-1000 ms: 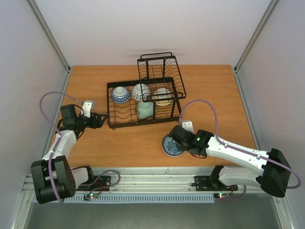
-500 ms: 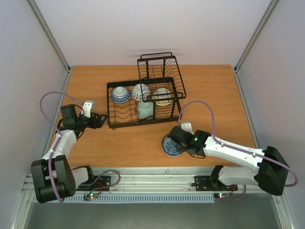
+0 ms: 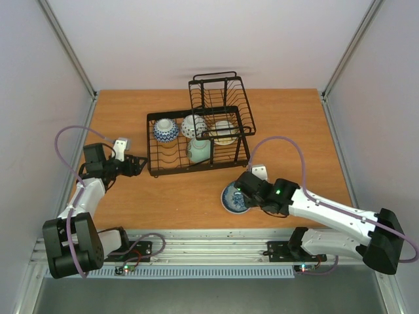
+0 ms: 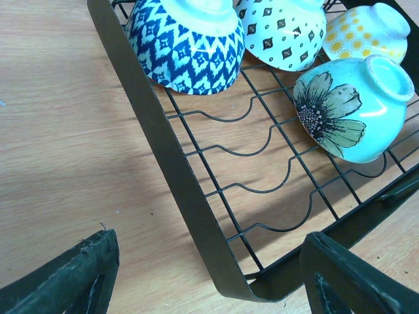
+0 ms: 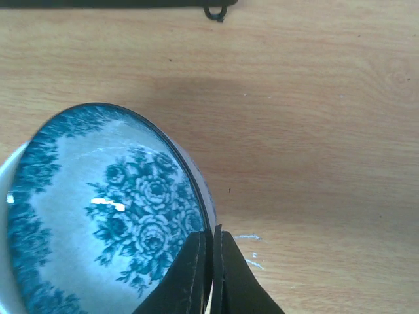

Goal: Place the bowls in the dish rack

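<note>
— When you looked down from above, what filled most of the scene?

— A wooden table [image 3: 294, 131]. On its far half stood the black wire dish rack [image 3: 196, 168], with a smaller raised basket [image 3: 219, 98] over its back right corner.

— And the arms?

— The left arm [image 3: 85, 196] ran up the left side of the table toward the rack's left end. The right arm [image 3: 327, 210] lay stretched across the near right part, reaching toward the middle.

— Where were the bowls?

— Four sat in the rack's lower basket. A blue-and-white bowl [image 4: 186, 39], a diamond-patterned bowl [image 4: 281, 33] and a yellow-dotted bowl [image 4: 360, 29] stood in a row along the back, tipped so that their undersides showed. The flower bowl [image 4: 347, 108] lay just in front of them, tilted on the wires, its foot pointing away from the left end. A fifth, the rose bowl [image 5: 98, 216], was out on the table in front of the rack and apart from it, its blue inside facing up. I could not tell whether it sat flat on the wood.

— What about the hands?

— The left hand [image 3: 139, 165] hung just beside the rack's near left corner. Its fingers [image 4: 72, 275] were spread wide, one on each side of that corner, and held nothing. The right hand [image 5: 211, 242] had its fingers pressed together, pinching the right rim of the rose bowl.
</note>
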